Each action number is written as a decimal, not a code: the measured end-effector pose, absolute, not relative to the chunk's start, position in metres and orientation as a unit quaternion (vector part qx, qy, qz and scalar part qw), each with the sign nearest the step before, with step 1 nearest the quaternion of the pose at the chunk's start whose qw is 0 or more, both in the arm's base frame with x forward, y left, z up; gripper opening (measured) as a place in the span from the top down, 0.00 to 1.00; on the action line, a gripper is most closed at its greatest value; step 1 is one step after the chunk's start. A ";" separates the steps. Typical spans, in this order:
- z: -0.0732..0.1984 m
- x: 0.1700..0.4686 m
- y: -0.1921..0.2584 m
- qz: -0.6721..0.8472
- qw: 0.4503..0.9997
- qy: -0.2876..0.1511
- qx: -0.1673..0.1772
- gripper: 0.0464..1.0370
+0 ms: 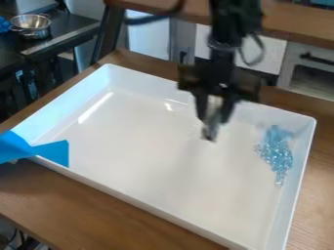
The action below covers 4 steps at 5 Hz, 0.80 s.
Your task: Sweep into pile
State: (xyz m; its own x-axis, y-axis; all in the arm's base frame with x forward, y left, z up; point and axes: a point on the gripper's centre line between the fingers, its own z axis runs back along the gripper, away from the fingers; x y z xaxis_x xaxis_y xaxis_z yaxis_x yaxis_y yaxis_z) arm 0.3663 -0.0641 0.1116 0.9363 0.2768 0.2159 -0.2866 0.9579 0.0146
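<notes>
Foreground: the desk (98, 202) bears a white tray (130, 195). Inside it, near the right-hand wall, translucent blue pieces (277, 151) form one elongated patch with a tapering near end; gathering appears largely achieved, with compaction of the tail probably remaining. Beyond: the claw (214, 126) hangs over the tray; whether open or closed cannot be told.

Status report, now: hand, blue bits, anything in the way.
Hand hanging over white tray. Blue bits in a ragged, elongated patch, image-right side of tray. Blue flap over rim at image left, well away from bits.
</notes>
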 end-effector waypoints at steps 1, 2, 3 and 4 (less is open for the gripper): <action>0.124 0.346 -0.013 0.213 0.972 -0.094 0.016 0.67; 0.119 0.323 0.037 0.277 0.956 -0.091 0.024 0.67; 0.095 0.307 0.082 0.290 0.951 -0.101 0.042 0.67; 0.069 0.289 0.129 0.283 0.951 -0.114 0.046 0.67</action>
